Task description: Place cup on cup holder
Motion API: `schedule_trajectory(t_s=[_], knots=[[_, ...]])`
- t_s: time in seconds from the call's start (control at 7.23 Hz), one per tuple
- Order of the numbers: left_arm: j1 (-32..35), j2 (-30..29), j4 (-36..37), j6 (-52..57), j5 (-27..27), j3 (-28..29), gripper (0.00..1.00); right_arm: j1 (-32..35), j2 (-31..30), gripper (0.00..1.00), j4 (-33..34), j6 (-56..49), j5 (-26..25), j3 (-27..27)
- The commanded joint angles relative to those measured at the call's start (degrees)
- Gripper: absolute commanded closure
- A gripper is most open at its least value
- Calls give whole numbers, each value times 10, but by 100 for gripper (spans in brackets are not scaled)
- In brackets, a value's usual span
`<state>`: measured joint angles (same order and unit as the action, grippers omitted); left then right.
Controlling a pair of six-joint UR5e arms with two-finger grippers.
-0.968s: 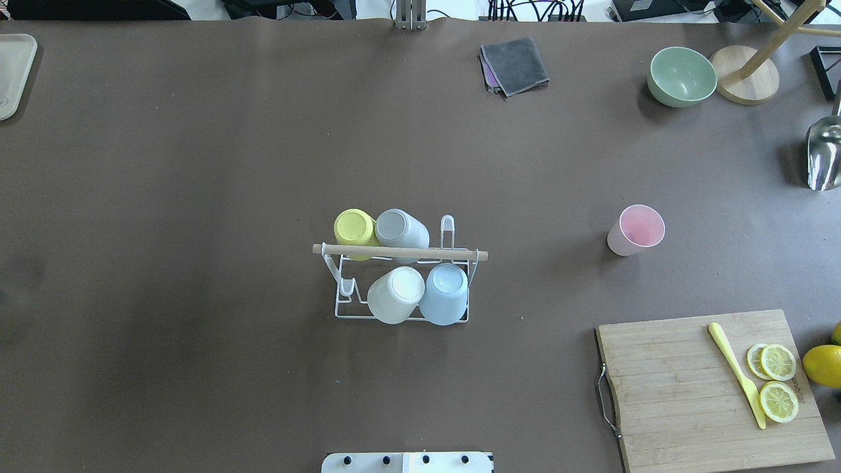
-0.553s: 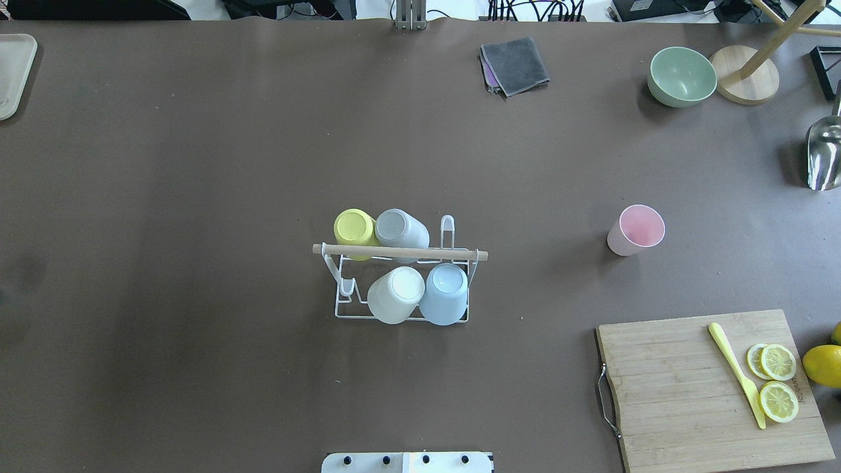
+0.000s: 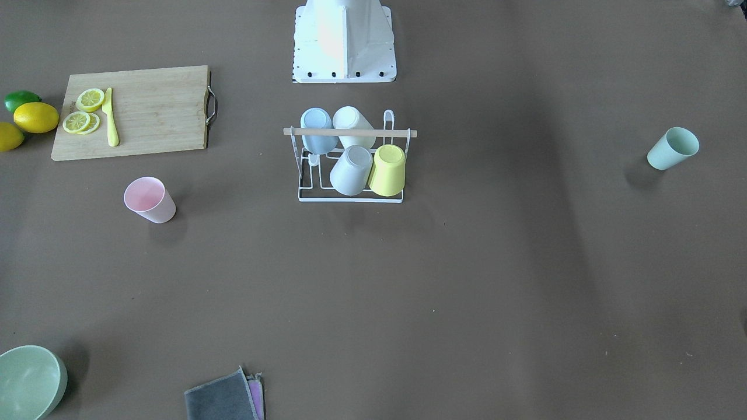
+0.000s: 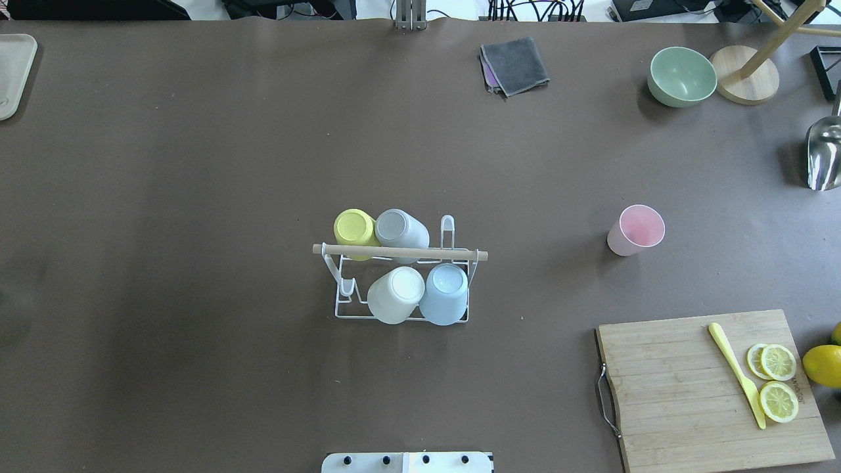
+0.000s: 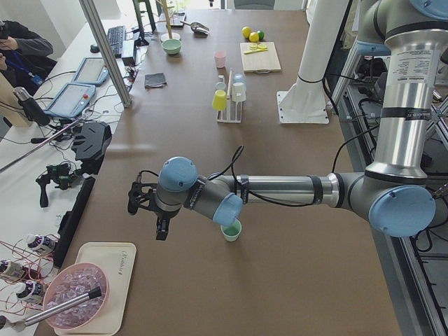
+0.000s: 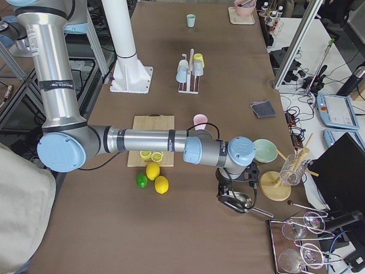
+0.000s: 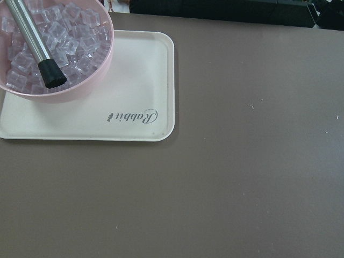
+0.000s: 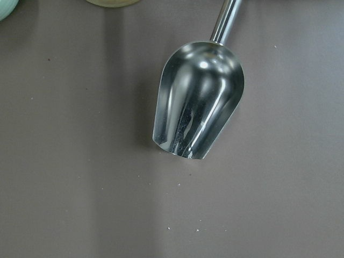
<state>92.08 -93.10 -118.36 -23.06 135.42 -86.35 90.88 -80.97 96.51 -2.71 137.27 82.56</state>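
The cup holder (image 4: 401, 251), a white wire rack with a wooden rod, stands mid-table, also in the front view (image 3: 350, 133). It holds yellow, grey, white and light blue cups upside down. A pink cup (image 4: 636, 230) stands upright to its right. A pale green cup (image 3: 672, 148) stands far toward the left end, beside the left arm (image 5: 231, 229). My left gripper (image 5: 137, 199) hovers past the green cup, near the tray. My right gripper (image 6: 228, 185) hovers over a metal scoop. Both are open.
A cutting board (image 4: 690, 387) with lemon slices and a yellow knife lies front right. A green bowl (image 4: 682, 75), wooden stand (image 4: 744, 74), metal scoop (image 4: 824, 154) and grey cloth (image 4: 514, 64) sit at the back. A tray (image 7: 134, 107) holds a bowl of ice.
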Motion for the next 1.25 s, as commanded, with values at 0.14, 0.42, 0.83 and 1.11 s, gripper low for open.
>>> schedule_trajectory(t_s=[0.14,0.42,0.83,1.11], knots=[[48,-40,170,-5,82,-5,2,-12,1,0,3,16,-2,-2],[65,-52,281,-13,123,-19,2,-21,1,0,6,16,9,-9],[95,-64,371,-52,190,-15,2,-10,-5,0,11,0,34,25],[105,-83,463,-52,213,-13,2,-39,12,0,4,-1,43,8]])
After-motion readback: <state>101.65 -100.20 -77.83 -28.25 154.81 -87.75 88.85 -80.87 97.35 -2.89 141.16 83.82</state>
